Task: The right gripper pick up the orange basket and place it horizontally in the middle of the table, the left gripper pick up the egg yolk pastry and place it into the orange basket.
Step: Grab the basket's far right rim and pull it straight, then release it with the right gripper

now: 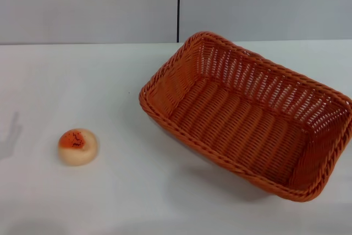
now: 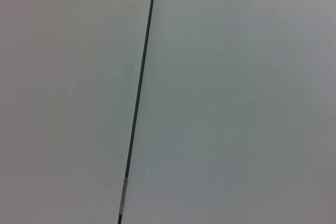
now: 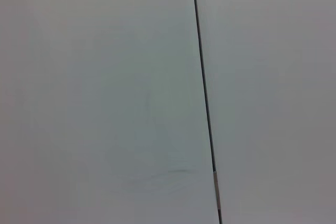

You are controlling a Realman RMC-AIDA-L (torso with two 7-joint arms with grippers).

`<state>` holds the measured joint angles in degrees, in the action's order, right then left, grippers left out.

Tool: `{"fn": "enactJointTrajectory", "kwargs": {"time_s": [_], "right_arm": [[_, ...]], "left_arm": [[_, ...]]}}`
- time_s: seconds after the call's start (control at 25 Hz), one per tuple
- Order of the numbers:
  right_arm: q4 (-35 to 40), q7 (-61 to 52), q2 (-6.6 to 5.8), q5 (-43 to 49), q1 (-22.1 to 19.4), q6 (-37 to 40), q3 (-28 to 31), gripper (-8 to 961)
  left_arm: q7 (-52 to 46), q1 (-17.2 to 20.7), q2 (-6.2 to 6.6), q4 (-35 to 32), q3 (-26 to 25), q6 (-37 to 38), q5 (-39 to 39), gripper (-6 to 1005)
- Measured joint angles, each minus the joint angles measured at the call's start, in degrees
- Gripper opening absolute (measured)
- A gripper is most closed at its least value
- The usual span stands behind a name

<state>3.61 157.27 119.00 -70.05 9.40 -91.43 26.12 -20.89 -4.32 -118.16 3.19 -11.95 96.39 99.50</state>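
Orange basket (image 1: 247, 116) askew on white table (image 1: 82, 202), bun (image 1: 78, 146) well apart. No fingers anywhere; grip impossible to tell. Could tip if grabbed by one woven side.

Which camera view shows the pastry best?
The head view: the pastry sits whole on the table, apart from the basket. Both wrist views show only grey wall with a dark seam, no pastry.

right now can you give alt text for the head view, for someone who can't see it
A large orange basket sits skewed on the right of a white table, empty. A small egg yolk pastry lies apart at front left; no gripper is in view.
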Motion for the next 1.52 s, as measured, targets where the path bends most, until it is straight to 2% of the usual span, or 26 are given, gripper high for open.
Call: {"fn": "enactJointTrajectory", "kwargs": {"time_s": [0.56,0.84,0.96,1.08,1.36,1.44,1.52], "right_arm": [[0.64,-0.61,0.0,0.19,-0.44,0.74,0.18,824],[11.72,-14.42,-0.19,0.69,-0.63,-3.55,-1.81,824],[20.07,-26.23,-0.27,0.72,0.59,-3.64,-4.6,823],[32.04,-41.57,-0.29,0.74,2.5,-3.73,-10.03,823],[61.52,-77.48,-0.63,2.49,5.92,-3.45,-29.75,824],[67.95,-85.46,-1.2,3.91,6.72,-3.63,-35.92,824],[72.81,-92.88,-2.77,6.13,7.79,-4.2,-42.85,824]], "left_arm": [[-0.03,-0.14,-0.05,-0.15,0.22,-1.46,0.1,807],[0.06,-1.99,0.0,-0.8,0.26,-5.97,0.19,807],[0.03,-2.67,-0.01,-0.88,0.14,-6.79,0.13,807],[0.1,-3.38,-0.03,-0.88,0.24,-7.8,0.13,807],[0.21,-4.71,-0.01,-0.93,0.32,-10.04,0.12,807],[0.28,-4.94,-0.04,-0.92,0.34,-10.31,0.15,807],[0.32,-5.04,-0.06,-0.92,0.34,-10.46,0.16,807]]}}
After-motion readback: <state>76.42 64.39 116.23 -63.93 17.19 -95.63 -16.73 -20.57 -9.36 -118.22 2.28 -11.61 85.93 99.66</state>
